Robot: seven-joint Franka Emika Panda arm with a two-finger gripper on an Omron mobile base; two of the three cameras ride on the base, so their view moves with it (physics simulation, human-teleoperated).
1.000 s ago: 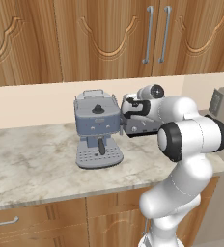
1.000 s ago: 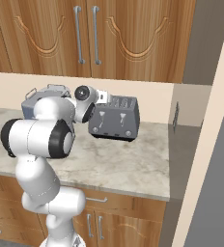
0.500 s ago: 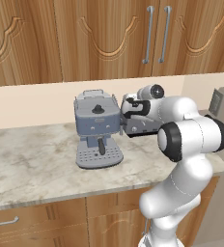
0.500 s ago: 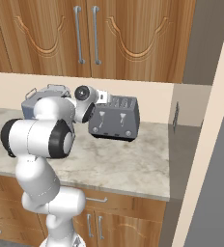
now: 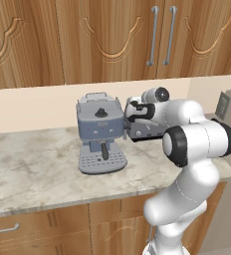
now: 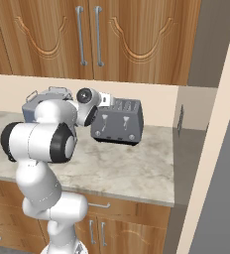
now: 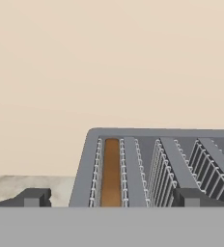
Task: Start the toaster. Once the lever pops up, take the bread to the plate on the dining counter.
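The grey toaster [image 6: 118,121] stands on the marble worktop against the wall, to the right of the espresso machine. In the hand view I look down on the toaster [image 7: 181,159] and its wire-lined top slots, and the brown bread [image 7: 111,171] sits deep in the leftmost one. My gripper [image 6: 105,101] hovers over the toaster's left end and is open, with its fingertips [image 7: 34,197] spread wide on either side of the bread's slot and nothing between them. From the left the toaster [image 5: 148,130] is partly hidden behind my gripper [image 5: 132,112]. The plate and the dining counter are out of view.
A blue-grey espresso machine [image 5: 101,133] stands just left of the toaster. Wooden wall cabinets [image 5: 137,35] hang above the worktop [image 5: 33,169]. A side wall with a switch plate [image 6: 179,118] closes the counter at the right.
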